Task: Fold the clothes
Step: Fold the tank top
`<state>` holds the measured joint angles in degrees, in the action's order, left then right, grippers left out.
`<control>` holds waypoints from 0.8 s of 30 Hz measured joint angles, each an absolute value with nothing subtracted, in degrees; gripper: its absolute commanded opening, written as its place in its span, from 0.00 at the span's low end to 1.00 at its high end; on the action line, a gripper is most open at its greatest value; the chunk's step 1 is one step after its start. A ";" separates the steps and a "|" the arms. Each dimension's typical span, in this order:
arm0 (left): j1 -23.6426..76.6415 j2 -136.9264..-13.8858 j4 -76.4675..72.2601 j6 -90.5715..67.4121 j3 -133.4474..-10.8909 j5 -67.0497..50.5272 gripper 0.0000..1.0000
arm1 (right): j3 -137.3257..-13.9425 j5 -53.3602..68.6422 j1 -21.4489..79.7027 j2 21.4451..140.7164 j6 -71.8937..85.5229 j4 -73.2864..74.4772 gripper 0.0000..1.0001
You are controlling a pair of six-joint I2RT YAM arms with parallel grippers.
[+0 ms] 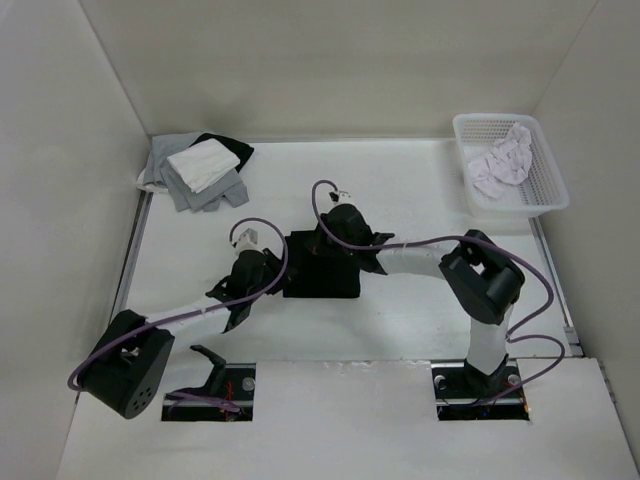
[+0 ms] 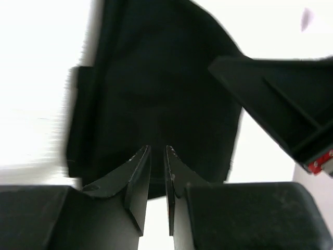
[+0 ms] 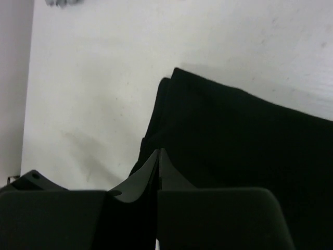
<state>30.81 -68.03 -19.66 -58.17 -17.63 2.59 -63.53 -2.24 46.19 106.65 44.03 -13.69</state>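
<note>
The clothes, a black T-shirt (image 1: 325,282), lie folded into a compact rectangle in the middle of the white table. My left gripper (image 1: 270,265) is at its left edge. In the left wrist view the gripper (image 2: 157,149) is open by a narrow gap, its tips reach over the dark fabric (image 2: 156,88), and nothing shows between them. My right gripper (image 1: 328,240) is over the shirt's far side. In the right wrist view the gripper (image 3: 158,151) is shut, tips together at the edge of the shirt (image 3: 234,140). Whether cloth is pinched there cannot be told.
A pile of grey, white and black garments (image 1: 200,168) lies at the back left. A white basket (image 1: 552,196) at the back right holds a white-pinkish garment (image 1: 503,162). Part of the right arm (image 2: 281,104) juts into the left wrist view.
</note>
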 measured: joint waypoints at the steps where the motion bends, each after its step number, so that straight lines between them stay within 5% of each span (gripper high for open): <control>1: 30.20 -68.62 -20.27 -58.13 -17.06 2.79 0.15 | -63.53 -1.63 46.11 107.63 44.40 -14.28 0.01; 15: 26.48 -66.76 -24.49 -58.33 -9.54 3.20 0.17 | -63.57 3.92 40.10 116.66 53.10 -21.96 0.04; 24: 26.85 -43.75 -11.49 -57.10 -8.80 5.43 0.30 | -62.24 5.08 39.70 110.69 53.71 -22.15 0.36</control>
<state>26.85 -43.75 -11.49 -57.10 -8.80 5.43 -62.24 5.08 39.70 110.69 53.71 -22.15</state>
